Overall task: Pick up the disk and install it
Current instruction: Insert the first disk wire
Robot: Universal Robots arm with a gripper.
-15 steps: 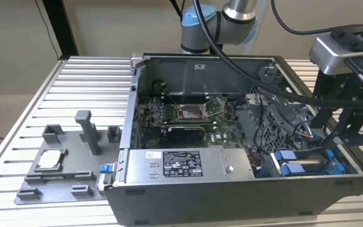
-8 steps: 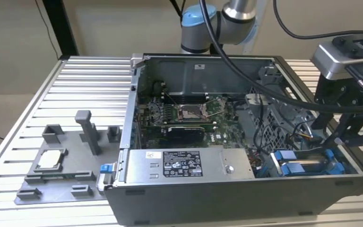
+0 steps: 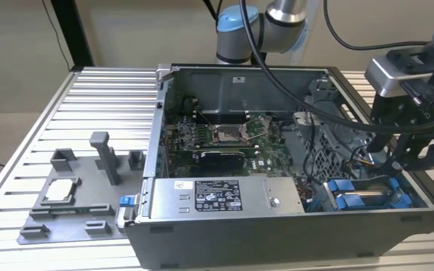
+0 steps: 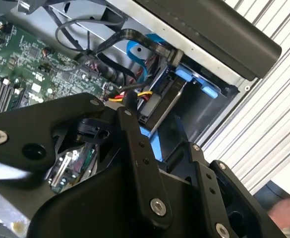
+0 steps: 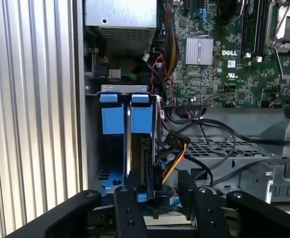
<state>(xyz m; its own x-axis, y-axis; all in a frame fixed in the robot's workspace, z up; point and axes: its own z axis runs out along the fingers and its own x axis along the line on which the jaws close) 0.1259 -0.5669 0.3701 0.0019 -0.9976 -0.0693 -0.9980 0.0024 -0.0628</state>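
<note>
The hand point(image 3: 415, 161) hung over one corner of the open computer case point(image 3: 277, 234), at the end of the arm point(image 3: 277, 17). The disk point(image 3: 365, 193) sat directly under it, standing on edge in the bay at that corner. Its blue frame point(image 3: 343, 195) wrapped the end farthest from the hand.

In the first wrist view the hand point(image 5: 159, 210) straddled the near end of the disk point(image 5: 145, 158), and the two blue tabs of the frame point(image 5: 112, 119) stood at the far end. The hand was open, not gripping the disk but only close around it. A bundle of yellow, orange and red cables point(image 5: 177, 153) ran up just beside the disk on the board side, close to the hand.

In the second wrist view the hand point(image 4: 172, 168) was again just above the disk point(image 4: 167, 101), with the case wall right beyond it.

Farther from the hand, the green circuit board point(image 3: 225, 141) covered the floor of the case. A grey power box point(image 3: 217, 195) with a black-and-white label lay along the front wall.

The case rested on a ribbed metal surface point(image 3: 104, 96). Well apart from the hand, past the opposite side of the case, a grey tray point(image 3: 81, 217) lay on that surface. A small square chip point(image 3: 59, 189) sat in the tray.
</note>
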